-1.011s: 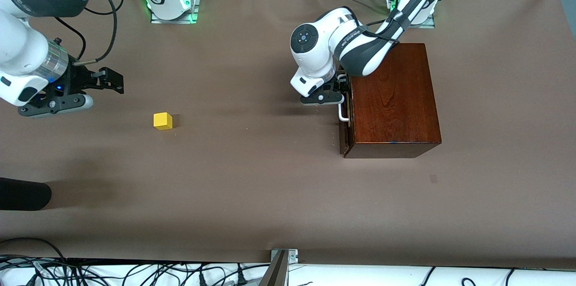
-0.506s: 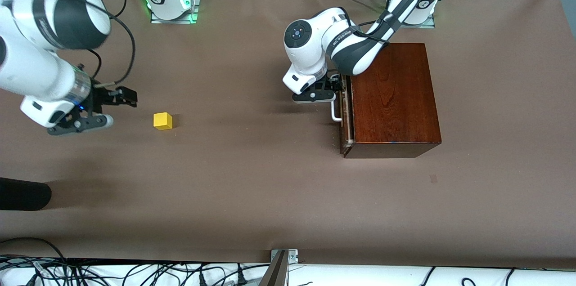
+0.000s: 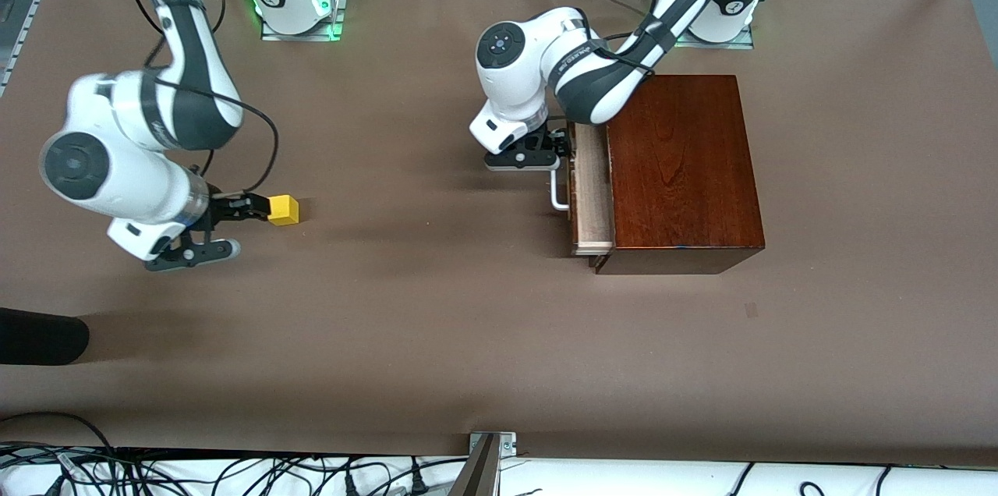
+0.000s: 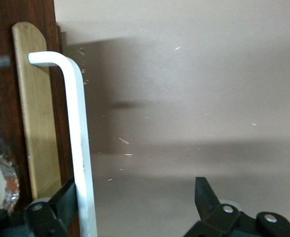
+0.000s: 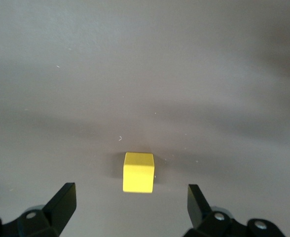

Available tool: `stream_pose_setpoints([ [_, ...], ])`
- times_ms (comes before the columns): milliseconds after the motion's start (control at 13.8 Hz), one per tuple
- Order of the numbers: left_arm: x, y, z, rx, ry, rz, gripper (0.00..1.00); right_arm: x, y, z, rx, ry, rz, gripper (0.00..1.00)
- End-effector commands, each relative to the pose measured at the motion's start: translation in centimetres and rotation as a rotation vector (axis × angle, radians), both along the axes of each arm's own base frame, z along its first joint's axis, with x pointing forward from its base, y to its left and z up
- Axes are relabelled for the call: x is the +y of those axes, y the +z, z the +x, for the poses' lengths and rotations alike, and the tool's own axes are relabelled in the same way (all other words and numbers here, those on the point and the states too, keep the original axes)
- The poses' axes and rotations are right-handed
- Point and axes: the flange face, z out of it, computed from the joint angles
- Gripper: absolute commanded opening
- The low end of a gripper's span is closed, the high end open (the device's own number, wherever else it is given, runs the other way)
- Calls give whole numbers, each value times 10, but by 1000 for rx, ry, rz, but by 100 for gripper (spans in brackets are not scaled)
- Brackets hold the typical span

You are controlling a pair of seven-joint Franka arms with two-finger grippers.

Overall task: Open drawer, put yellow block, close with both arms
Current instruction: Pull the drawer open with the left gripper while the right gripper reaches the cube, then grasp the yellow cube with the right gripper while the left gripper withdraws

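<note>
Front view, right of centre: the glossy reddish-brown wooden box (image 3: pixel 684 168) sits on the brown table (image 3: pixel 437 324), just below the left arm's base at the upper right. Its drawer (image 3: pixel 590 192) is pulled part way out toward the right arm's end of the table, pale light-wood interior showing as a narrow strip between the dark drawer front and the box body. The white U-shaped handle (image 3: pixel 557 194) sticks out from the drawer front. The left gripper (image 3: pixel 538 157) is at the handle's upper end — in the left wrist view the white handle (image 4: pixel 81 148) runs up from beside one black finger (image 4: pixel 66 197), the other finger (image 4: pixel 206 197) stands well apart, so the jaws are wide and not clamped; the handle rests against the one finger only. The yellow block (image 3: pixel 283 210) sits on the table in the left-centre of the front view, well apart from the box, toward the right arm's end. The right gripper (image 3: pixel 234 219) is high above the block, fingertips pointing at it, at the block's edge in the front view. In the right wrist view the block (image 5: pixel 138 172) lies centred ahead of the gap between two fingers (image 5: pixel 61 202) — jaws fully spread, nothing held, no contact with the block visible. A black object (image 3: pixel 39 336) pokes in at the lower-left frame edge.
</note>
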Motion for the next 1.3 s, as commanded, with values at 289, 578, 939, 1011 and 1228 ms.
stream_pose_setpoints([
  [289, -35, 9, 6, -34, -20, -48, 100, -13, -79, -79, -93, -6, 28, 100],
  [578, -28, 33, 14, -49, -8, -29, 100, -17, -120, -98, -150, -6, 29, 100],
  [939, 21, 120, 39, -27, -60, 79, 100, -18, -137, -99, -152, -2, 24, 98],
  [1011, 42, 142, 48, -25, -69, 90, 100, -18, -142, -99, -154, -2, 23, 93],
  [1228, 113, 198, 77, 24, -56, 46, 100, -19, -155, -99, -159, -3, 21, 77],
])
